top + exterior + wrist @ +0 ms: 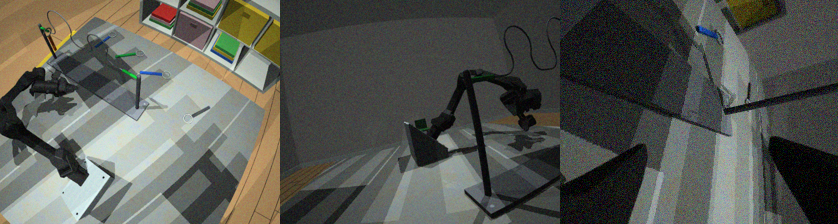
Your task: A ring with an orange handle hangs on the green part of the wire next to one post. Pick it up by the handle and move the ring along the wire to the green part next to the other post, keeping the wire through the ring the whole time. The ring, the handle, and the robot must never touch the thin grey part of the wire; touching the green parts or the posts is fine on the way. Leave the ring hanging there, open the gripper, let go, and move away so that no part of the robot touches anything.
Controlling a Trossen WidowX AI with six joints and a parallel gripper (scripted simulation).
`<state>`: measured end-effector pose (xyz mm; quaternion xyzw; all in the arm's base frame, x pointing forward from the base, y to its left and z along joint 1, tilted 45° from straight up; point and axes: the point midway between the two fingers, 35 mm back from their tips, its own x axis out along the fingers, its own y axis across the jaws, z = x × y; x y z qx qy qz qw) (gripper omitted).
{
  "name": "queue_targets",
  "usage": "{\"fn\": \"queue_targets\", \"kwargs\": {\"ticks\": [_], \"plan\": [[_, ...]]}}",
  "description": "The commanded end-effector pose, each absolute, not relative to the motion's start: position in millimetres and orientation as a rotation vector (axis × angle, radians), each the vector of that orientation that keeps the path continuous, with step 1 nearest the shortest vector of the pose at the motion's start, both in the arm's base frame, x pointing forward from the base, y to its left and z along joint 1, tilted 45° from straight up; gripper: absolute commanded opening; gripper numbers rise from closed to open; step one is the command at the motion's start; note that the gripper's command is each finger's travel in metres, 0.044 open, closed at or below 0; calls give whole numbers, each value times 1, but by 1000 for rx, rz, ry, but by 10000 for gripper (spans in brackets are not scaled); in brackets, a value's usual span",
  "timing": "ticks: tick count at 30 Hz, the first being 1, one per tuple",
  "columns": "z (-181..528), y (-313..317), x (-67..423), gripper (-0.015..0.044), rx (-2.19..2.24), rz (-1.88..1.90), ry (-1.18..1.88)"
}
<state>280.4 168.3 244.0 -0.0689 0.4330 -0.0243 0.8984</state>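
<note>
Orange handle (52, 42) with its ring hangs at the far post (47, 40), untouched. My gripper (69, 87) has jaws wide and holding nothing, so I must grasp, carry and release.

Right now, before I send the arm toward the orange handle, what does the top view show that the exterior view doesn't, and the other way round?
Only the top view shows the orange handle hanging with its ring by the far post, the loose spare rings such as the blue-handled one on the mat, and the shelf unit.

Only the exterior view shows the gripper raised above the mat, jaws open and holding nothing.

Both show the arm, the near post with its green wire section, and the grey base plate.
</note>
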Motion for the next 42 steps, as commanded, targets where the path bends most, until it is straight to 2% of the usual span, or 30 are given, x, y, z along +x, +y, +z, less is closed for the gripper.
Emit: {"fn": "queue_targets", "kwargs": {"ticks": [1, 9, 15, 23, 37, 42], "plan": [[245, 170, 282, 374, -139, -49, 887], [309, 260, 324, 164, 112, -11, 471], [364, 322, 324, 160, 402, 5, 200], [413, 372, 291, 160, 816, -6, -20], [411, 370, 290, 160, 839, -8, -28], [432, 346, 322, 160, 838, -6, -33]]}}
